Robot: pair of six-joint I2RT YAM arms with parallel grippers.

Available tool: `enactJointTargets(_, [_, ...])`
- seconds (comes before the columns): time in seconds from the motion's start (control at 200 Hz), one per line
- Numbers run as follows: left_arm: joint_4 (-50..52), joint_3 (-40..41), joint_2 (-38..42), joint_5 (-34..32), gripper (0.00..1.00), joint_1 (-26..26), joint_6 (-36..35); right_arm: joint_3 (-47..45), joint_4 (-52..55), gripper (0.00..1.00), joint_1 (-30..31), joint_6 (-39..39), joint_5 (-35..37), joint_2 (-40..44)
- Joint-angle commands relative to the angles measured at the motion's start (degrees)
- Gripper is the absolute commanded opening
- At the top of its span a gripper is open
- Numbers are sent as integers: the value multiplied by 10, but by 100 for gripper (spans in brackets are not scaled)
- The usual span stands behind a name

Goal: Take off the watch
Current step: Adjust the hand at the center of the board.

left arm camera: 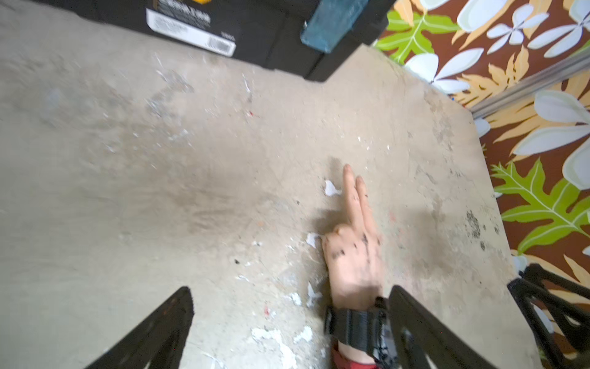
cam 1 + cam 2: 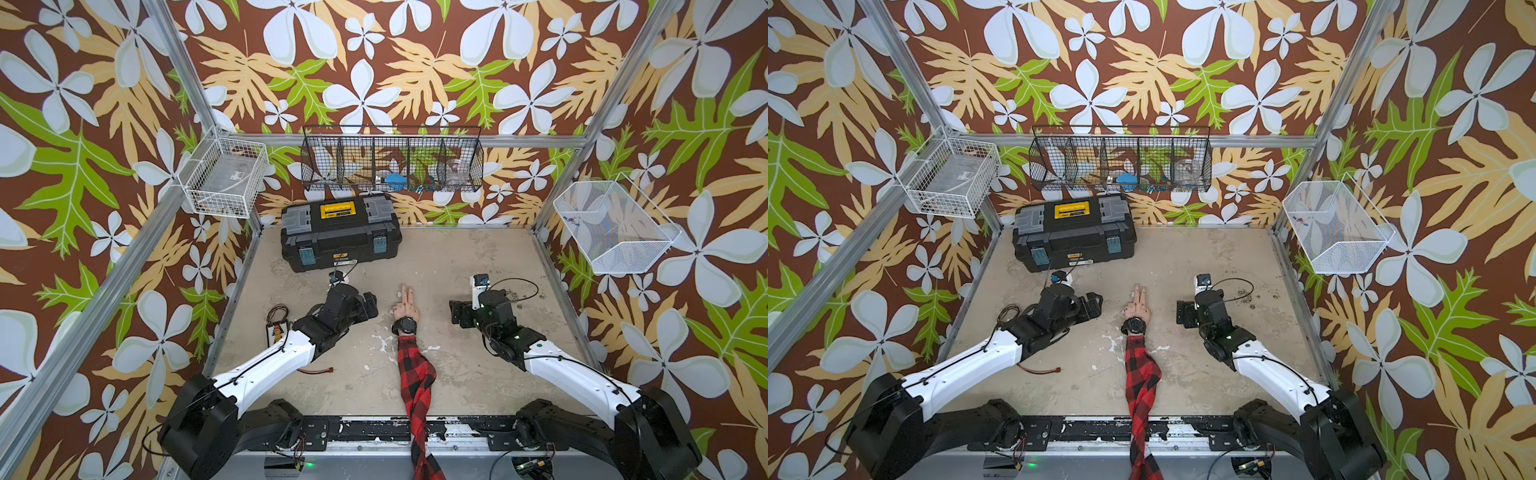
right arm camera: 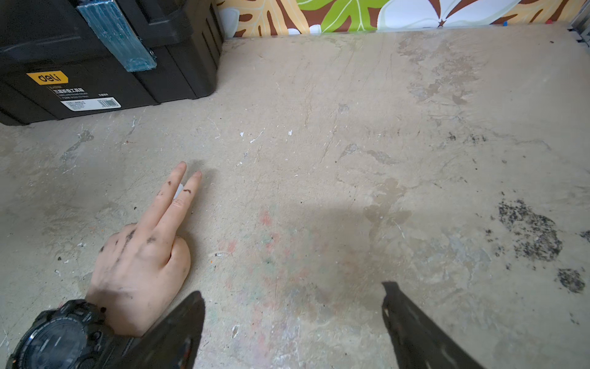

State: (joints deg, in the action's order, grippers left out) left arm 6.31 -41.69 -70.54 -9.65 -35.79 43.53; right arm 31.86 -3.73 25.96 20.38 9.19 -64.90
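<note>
Nearest, a red-and-black checked cloth sleeve lies along the beige counter. Just past its cuff, the small black watch with round face and rubber strap sits fastened around the wrist of a flesh-coloured model hand. The left gripper and the right gripper hover on each side of it, near but apart, with fingers spread and holding nothing. I judge this to be the approach step. Next, the fingers must reach the strap and loosen it. The right wrist view shows its round face, while the left wrist view shows only the strap's side. Farthest stands a black plastic toolbox.
</note>
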Motion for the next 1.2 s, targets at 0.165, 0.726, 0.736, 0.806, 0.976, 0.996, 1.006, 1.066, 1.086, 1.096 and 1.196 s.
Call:
enactJointTargets(0.165, [100, -65, -62, -16, 98, -112, 107, 3, 34, 90, 0, 1, 7, 11])
enactJointTargets(0.726, [127, -158, -225, 8, 92, -195, 122, -9, 25, 91, 0, -7, 7, 13])
enactJointTargets(0.736, [127, -160, -228, 7, 92, -195, 122, -9, 25, 91, 0, -7, 7, 14])
enactJointTargets(0.806, [128, -167, -245, 7, 90, -196, 119, -8, 24, 91, -1, -6, 6, 13])
enactJointTargets(0.976, [127, -184, -282, 15, 90, -203, 116, -6, 20, 91, -1, -4, 3, 12])
enactJointTargets(0.996, [127, -187, -286, 15, 90, -203, 116, -6, 19, 91, -1, -4, 3, 11])
enactJointTargets(1.006, [127, -187, -288, 16, 90, -204, 116, -6, 19, 91, -1, -4, 3, 11])
enactJointTargets(1.066, [127, -191, -300, 17, 89, -205, 114, -6, 18, 91, -1, -3, 1, 10])
enactJointTargets(1.086, [127, -192, -303, 17, 88, -205, 113, -7, 18, 91, -1, -3, 0, 10])
enactJointTargets(1.096, [127, -192, -305, 17, 87, -205, 113, -7, 18, 91, -1, -2, 0, 10])
enactJointTargets(1.196, [127, -196, -320, 16, 84, -205, 113, -6, 17, 91, 0, -2, -4, 10])
